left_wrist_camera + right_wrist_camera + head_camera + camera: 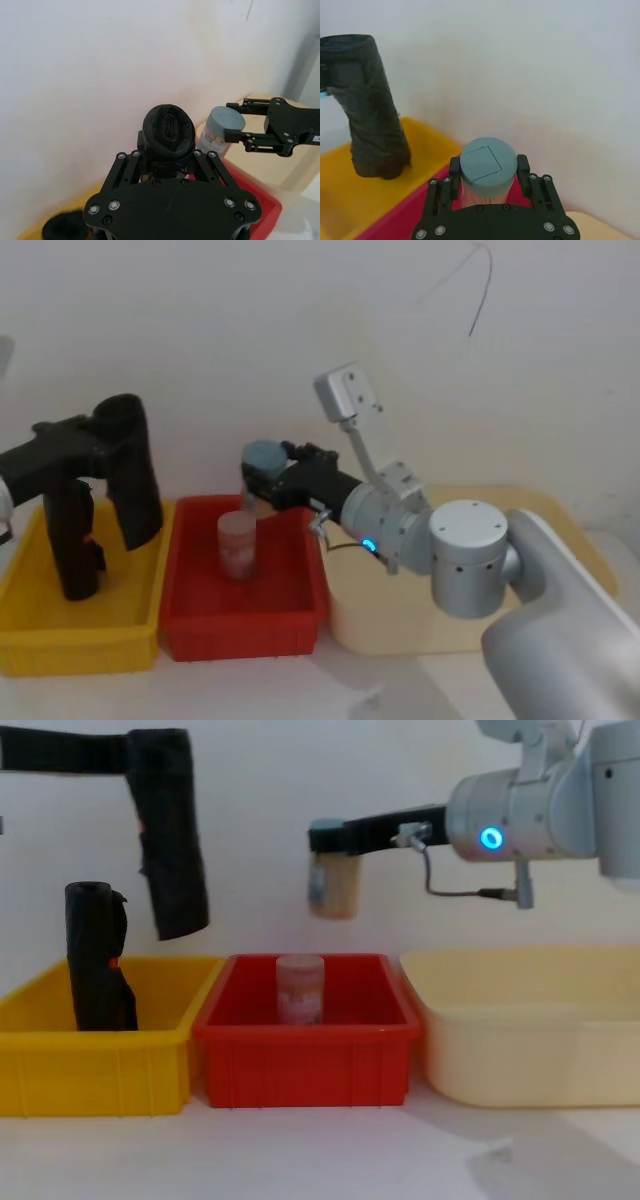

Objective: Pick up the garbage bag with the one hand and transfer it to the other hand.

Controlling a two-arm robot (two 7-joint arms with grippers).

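The garbage bag (135, 470) (170, 840) is a plain black roll hanging upright in the air above the yellow bin (70, 650). My left gripper (105, 428) (165, 155) reaches in from the left and is shut on the bag's upper end (169, 131). My right gripper (262, 475) (325, 835), on the blue-lit arm, hovers over the red bin (240, 630). It is shut on a jar with a grey lid (487, 165) (335, 885). The bag (370, 105) stands well to the left of the right gripper, apart from it.
A second black roll with a red mark (75, 540) (98, 960) stands in the yellow bin (90, 1065). A pink jar (237, 543) (300, 988) sits in the red bin (300, 1065). A beige tub (530, 1040) is at the right. A white wall is close behind.
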